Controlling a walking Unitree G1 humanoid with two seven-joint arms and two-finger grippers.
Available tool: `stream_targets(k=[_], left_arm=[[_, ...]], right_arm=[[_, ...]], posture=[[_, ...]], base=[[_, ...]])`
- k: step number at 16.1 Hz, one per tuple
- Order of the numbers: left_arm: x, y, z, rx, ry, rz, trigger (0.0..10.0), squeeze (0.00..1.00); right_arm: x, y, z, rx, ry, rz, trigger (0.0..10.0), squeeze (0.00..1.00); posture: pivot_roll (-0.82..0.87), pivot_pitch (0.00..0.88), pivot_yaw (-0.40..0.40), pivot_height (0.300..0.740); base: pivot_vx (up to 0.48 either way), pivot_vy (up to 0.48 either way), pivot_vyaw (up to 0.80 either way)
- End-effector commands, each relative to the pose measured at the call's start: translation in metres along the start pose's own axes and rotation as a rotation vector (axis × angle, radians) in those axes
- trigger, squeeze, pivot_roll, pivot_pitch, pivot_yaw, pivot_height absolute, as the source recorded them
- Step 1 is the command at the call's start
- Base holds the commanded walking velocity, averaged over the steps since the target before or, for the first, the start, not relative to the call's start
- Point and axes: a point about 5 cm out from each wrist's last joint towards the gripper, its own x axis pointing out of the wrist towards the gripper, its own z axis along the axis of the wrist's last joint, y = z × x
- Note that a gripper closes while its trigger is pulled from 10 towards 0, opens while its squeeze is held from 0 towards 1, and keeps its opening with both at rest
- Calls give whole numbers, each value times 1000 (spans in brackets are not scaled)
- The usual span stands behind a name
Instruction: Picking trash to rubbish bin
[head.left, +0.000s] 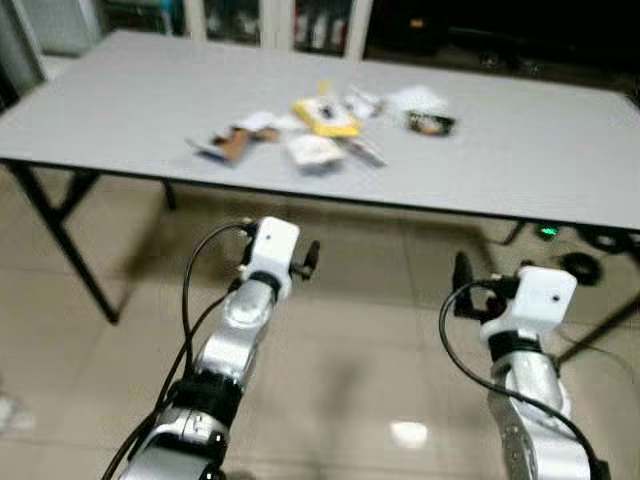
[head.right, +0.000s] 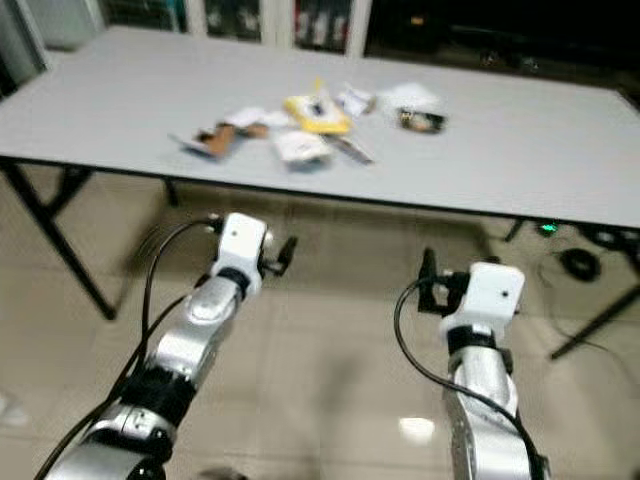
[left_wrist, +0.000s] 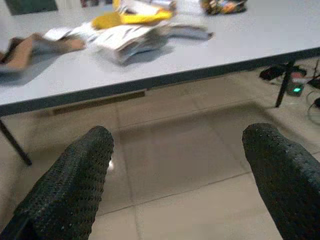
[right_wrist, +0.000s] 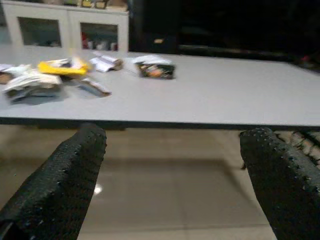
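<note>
The trash (head.left: 320, 128) lies in a loose bunch on the grey table (head.left: 520, 160), back from the near edge. In it are a yellow wrapper (head.left: 325, 117), a brown wrapper (head.left: 232, 143), some white papers (head.left: 314, 151) and a dark packet (head.left: 430, 124) off to the right. Bare table lies all around the bunch. The left gripper (left_wrist: 175, 175) and the right gripper (right_wrist: 172, 175) both hang in the air over the tile floor (head.left: 350, 340), in front of the table edge and well apart from the trash. Each has its fingers spread wide, holding nothing. There is open floor between them.
</note>
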Motion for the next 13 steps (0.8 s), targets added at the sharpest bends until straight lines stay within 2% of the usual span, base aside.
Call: stream_targets(k=[1, 13], left_arm=[[-1, 8, -3, 2, 13, 26, 10000, 0], [1, 9, -4, -3, 20, 39, 10000, 0]], right_arm=[[1, 3, 2, 10, -4, 10, 10000, 0], [1, 12, 1, 13, 7, 84, 10000, 0]], posture=[[197, 51, -64, 740], [195, 44, -68, 740]], base=[[0, -480, 0], [0, -480, 0]])
